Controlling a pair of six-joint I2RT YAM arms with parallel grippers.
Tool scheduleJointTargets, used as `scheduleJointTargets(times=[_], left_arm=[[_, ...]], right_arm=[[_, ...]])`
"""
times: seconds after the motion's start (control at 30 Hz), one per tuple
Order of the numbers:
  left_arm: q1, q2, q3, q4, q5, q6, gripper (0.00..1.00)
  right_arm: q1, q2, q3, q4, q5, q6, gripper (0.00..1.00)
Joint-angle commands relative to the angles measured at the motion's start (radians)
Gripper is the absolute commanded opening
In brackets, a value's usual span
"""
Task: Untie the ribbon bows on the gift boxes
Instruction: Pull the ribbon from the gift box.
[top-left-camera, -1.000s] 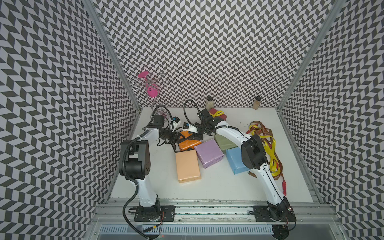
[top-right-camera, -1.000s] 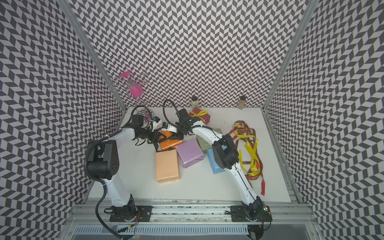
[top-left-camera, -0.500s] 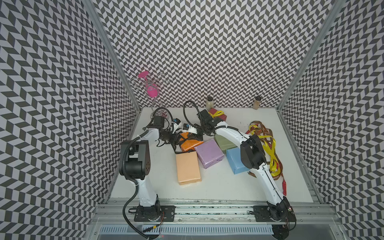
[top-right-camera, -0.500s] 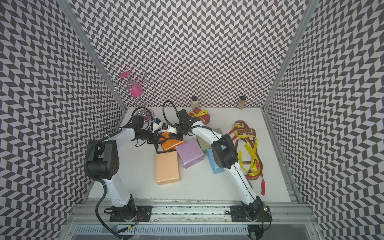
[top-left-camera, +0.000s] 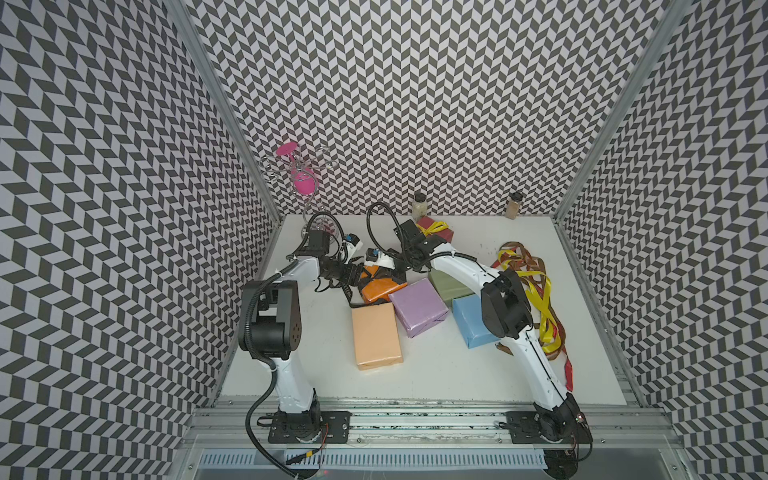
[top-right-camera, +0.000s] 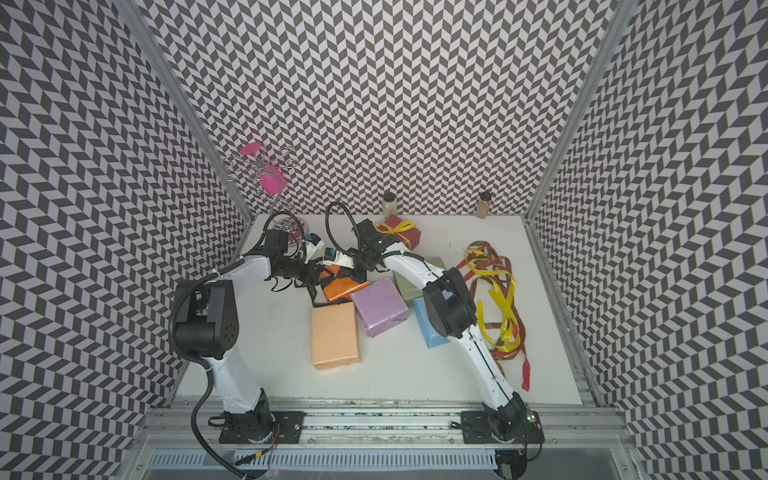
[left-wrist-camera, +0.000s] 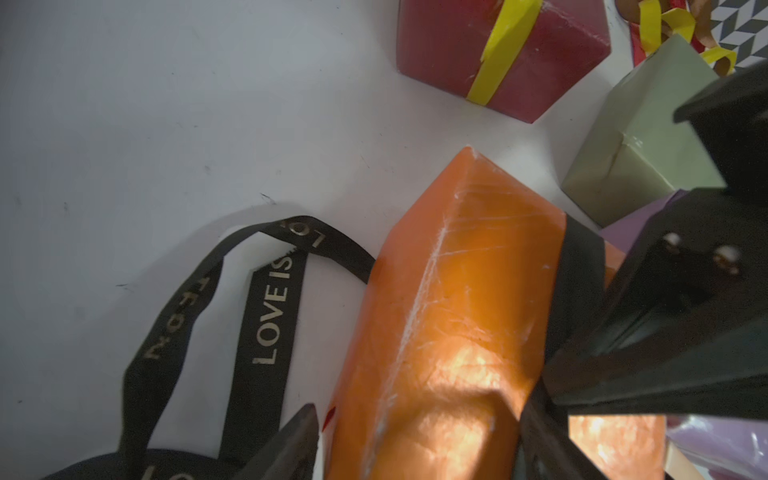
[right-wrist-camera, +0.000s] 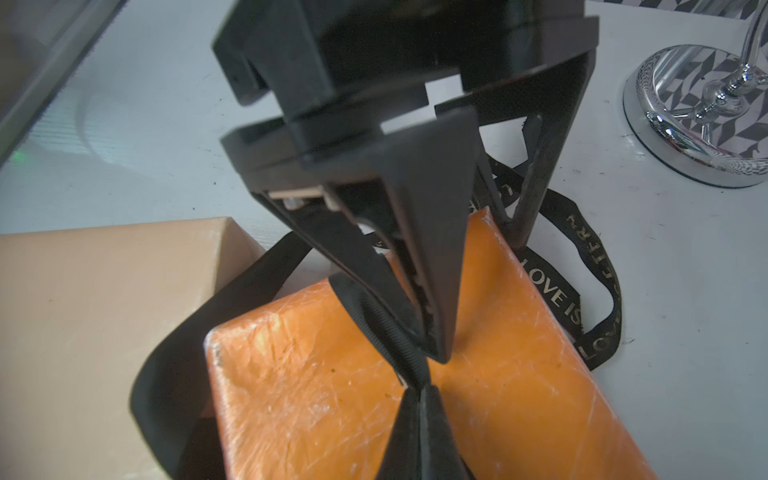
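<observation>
Black ribbon (right-wrist-camera: 376, 318) pinched by right gripper (right-wrist-camera: 422, 388); left gripper (right-wrist-camera: 480, 301) splayed astride orange box (right-wrist-camera: 324, 395) edge.

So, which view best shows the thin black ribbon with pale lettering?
Right wrist view: the right gripper pinches the black ribbon over the orange paper-wrapped box, close up. Left wrist view shows its lettered loops; both top views, only glimpses.

Both arms bend over the orange box (right-wrist-camera: 332, 395): left gripper (right-wrist-camera: 480, 299) spread wide, right gripper (right-wrist-camera: 422, 388) pinching the black ribbon (right-wrist-camera: 548, 293).
</observation>
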Motion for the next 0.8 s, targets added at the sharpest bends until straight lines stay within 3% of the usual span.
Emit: scheduleJointTargets(times=[0.0,0.23,0.77], left_arm=[[-0.004,-0.009,-0.003,0.043,-0.054,-0.037,0.76],[-0.004,-0.007,-0.01,0.055,-0.069,-0.043,0.76],[-0.014,-0.014,-0.027,0.081,-0.076,-0.044,0.76]], right_arm=[[-0.002,-0.037,-0.044,0.019,0.087,0.061,0.0],[-0.007,-0.163,-0.088,0.161,0.109,0.147,0.0],[-0.008,-0.324,-0.05,0.213,0.235,0.2,0.0]])
